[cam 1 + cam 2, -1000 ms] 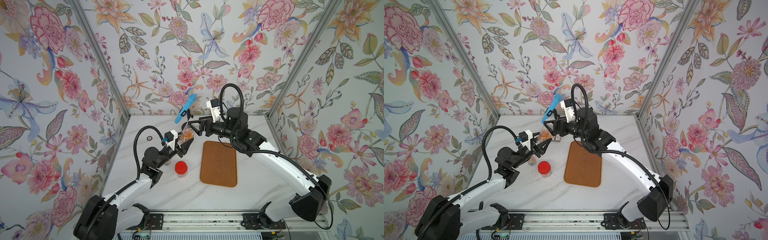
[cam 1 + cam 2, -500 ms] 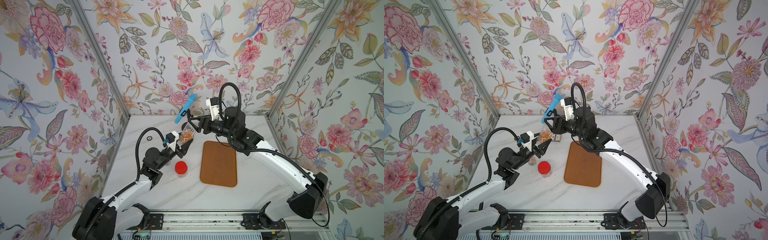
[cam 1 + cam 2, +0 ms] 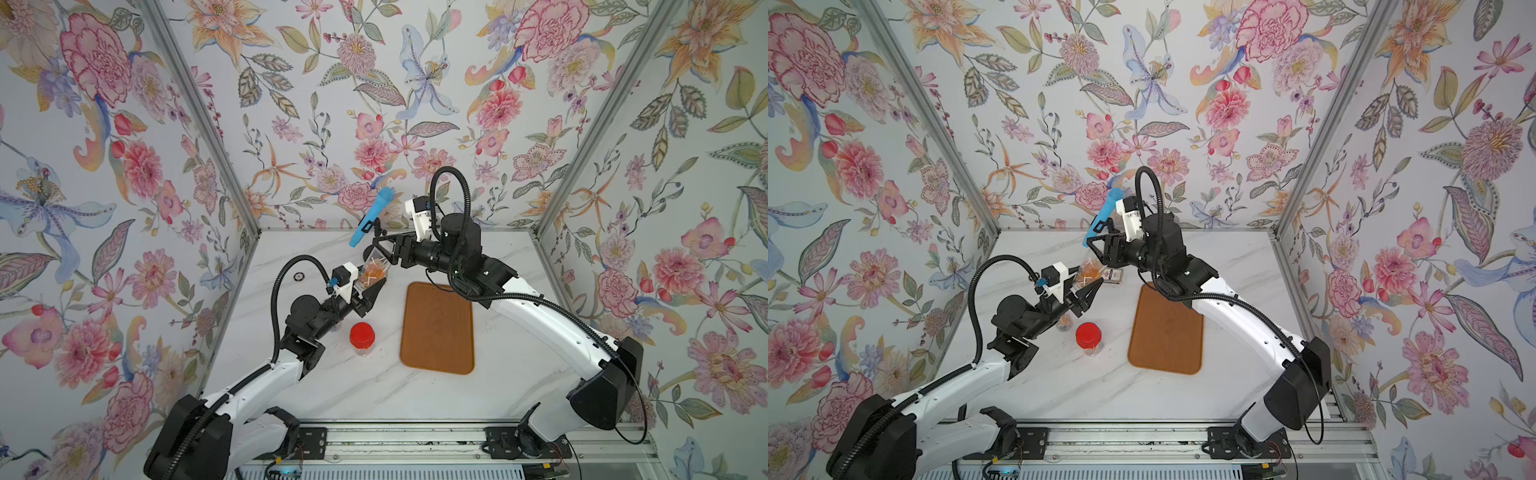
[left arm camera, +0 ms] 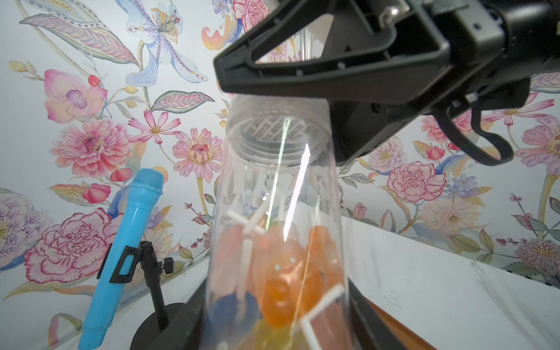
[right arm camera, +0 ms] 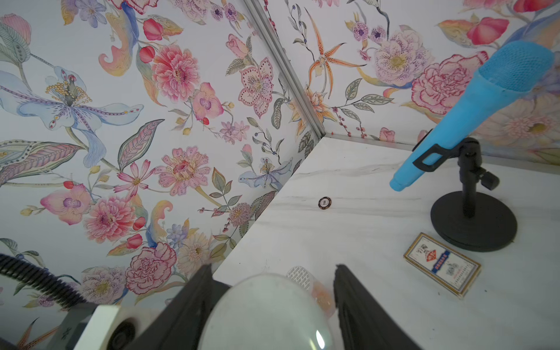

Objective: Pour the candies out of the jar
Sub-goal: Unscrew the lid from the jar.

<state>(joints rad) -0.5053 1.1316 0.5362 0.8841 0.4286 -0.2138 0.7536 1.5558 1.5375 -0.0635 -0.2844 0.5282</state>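
Left claw [image 3: 371,286] clenched on tilted clear plastic jar [image 4: 278,188] of small orange lollipop candies [image 4: 281,281]; right claw [image 5: 272,268] straddles its clear lid [image 5: 263,306], grip cannot be told.

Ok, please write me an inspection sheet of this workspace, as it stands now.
Surface: white marble table, no candies seen on it.
Job's things: clear jar held up, lid on, candies inside.
Clutter: wooden tray, red-lidded jar, blue microphone on stand, card box, poker chip.
Grippers: left gripper shut on clear jar; right gripper straddles lid, contact unclear.
Cables: black hoses loop at both wrists.
Surroundings: floral walls, metal rail in front.
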